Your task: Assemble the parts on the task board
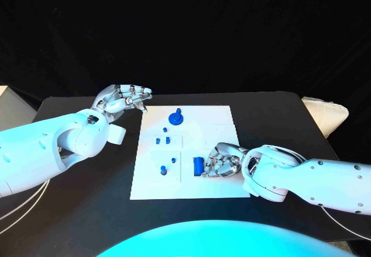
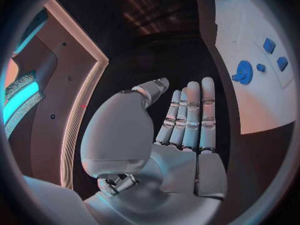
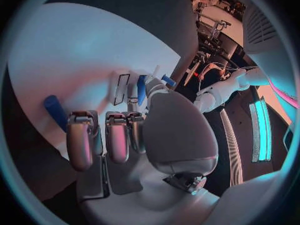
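Here the right hand (image 1: pixel 220 160) is held above the board (image 1: pixel 220 118), its fingers (image 3: pixel 81 140) curled beside a blue bar (image 1: pixel 199 165), presumably to grasp it; whether it is gripped cannot be told. The left hand (image 1: pixel 127 98) is held released off the board's far corner, nothing in it. Other parts, including a round piece (image 1: pixel 178 117), are spread over the board. The black tabletop (image 1: pixel 85 203) is backed by darkness.

One white task board (image 1: pixel 193 176), seven blue parts (image 1: pixel 178 117), two hands (image 1: pixel 127 98).
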